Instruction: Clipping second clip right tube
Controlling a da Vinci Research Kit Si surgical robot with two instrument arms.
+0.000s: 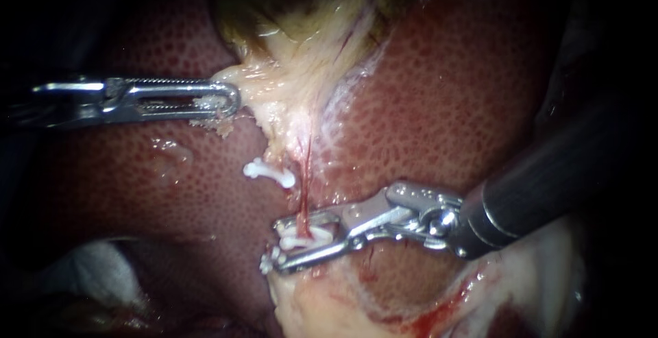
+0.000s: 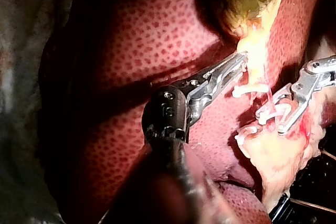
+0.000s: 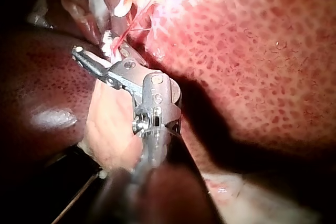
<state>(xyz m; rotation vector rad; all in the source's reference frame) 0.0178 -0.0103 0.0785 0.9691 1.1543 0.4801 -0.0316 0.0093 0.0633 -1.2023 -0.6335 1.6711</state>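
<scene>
My right instrument (image 1: 276, 246), a long grey rod with two small shiny metal jaws, comes in from the right. It reaches the thin red tube (image 1: 303, 197) that runs down from the pale yellow tissue (image 1: 274, 91) under the greenish gallbladder (image 1: 288, 9). I take this to be the right tube, because a paler strand (image 1: 279, 147) lies just to its left. That strand has a small white plastic clip (image 1: 269, 172) across it. The right jaws stand partly apart, one on each side of the red tube. Both press on a new white clip (image 1: 296, 242) that sits between them and wraps around the tube. So the clip is in its spot, but I think it is not squeezed flat yet, since a gap shows between the jaws. A little white bit (image 1: 266, 264) peeks out by the tip of the lower jaw. It may be a clip that is on the tube already, but I cannot tell for sure. My left instrument (image 1: 233, 99), silver with long toothed jaws, comes in from the left. Its jaws are closed on the edge of the pale yellow tissue and hold it out to the side, over the spotted red liver (image 1: 445, 105). What is left, I think, is to close the right jaws all the way so the clip locks, then open them and pull away.
</scene>
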